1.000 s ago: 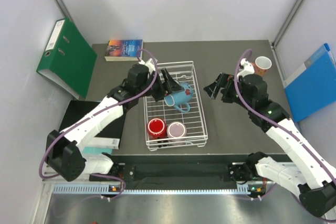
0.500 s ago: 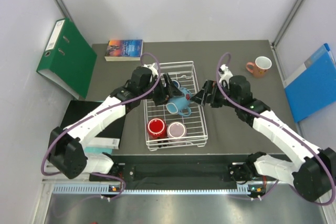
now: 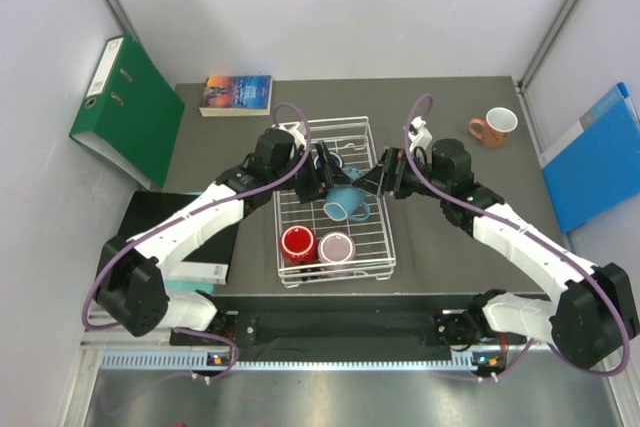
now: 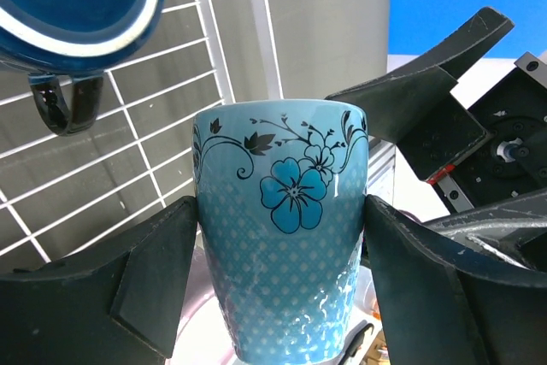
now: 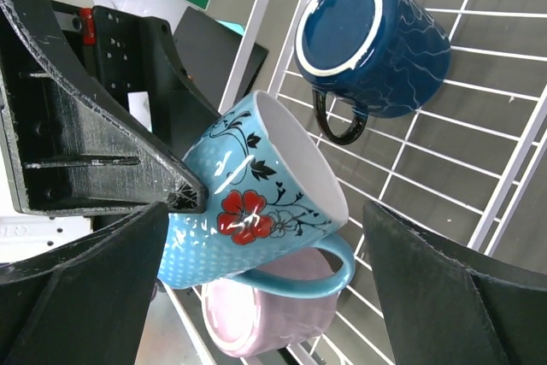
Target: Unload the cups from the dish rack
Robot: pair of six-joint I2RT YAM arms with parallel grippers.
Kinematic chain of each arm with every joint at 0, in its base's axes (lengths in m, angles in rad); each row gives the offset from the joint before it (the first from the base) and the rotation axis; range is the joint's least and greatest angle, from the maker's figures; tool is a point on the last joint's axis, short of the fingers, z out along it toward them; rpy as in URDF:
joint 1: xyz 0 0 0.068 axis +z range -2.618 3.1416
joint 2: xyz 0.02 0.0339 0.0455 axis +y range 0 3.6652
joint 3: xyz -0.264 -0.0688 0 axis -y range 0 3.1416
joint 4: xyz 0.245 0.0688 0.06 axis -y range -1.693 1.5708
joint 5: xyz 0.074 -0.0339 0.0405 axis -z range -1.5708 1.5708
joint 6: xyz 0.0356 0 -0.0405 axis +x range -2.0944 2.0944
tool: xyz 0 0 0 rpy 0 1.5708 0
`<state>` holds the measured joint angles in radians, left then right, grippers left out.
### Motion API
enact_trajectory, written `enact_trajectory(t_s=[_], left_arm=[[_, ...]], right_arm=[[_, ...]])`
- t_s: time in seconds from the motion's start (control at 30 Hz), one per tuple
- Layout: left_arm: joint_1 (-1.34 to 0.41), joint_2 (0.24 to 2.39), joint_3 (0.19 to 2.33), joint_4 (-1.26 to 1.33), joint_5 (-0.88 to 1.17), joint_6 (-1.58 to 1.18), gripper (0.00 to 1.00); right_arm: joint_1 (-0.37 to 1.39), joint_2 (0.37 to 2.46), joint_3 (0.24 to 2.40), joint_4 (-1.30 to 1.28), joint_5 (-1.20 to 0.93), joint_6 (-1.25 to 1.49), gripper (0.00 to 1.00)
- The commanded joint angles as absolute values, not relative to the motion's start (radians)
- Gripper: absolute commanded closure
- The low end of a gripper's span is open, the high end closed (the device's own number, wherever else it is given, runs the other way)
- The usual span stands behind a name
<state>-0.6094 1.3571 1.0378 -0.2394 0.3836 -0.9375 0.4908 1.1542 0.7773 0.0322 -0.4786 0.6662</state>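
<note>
Teal mug (image 4: 282, 237) with a flower print hangs tilted in the air over the middle of the dish rack (image 3: 371, 127), pinched across its glazed wall by the left arm's fingers (image 4: 158, 271). The right arm's fingers (image 5: 444, 288) stand spread wide, flanking it without gripping. A mistimed handover, or a knock on the handle, could slip it loose onto the dark blue mug (image 5: 376, 36) or the pale mauve mug (image 5: 256, 322) below and chip them.
</note>
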Motion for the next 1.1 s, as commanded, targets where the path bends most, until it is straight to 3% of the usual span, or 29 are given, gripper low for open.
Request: enact_trajectory(t_s=[0.0,1.07], left_arm=[[-0.618,1.351,1.049,-0.114,0.428,-0.96,1.0],[-0.617,1.342,1.111,-0.121,0.394,-0.936,1.0]], right_arm=[[0.497,1.192,0.819,0.103,-0.492,0.664,0.05],[0.476,1.045,0.767,-0.046,-0.347,0.667,0.05]])
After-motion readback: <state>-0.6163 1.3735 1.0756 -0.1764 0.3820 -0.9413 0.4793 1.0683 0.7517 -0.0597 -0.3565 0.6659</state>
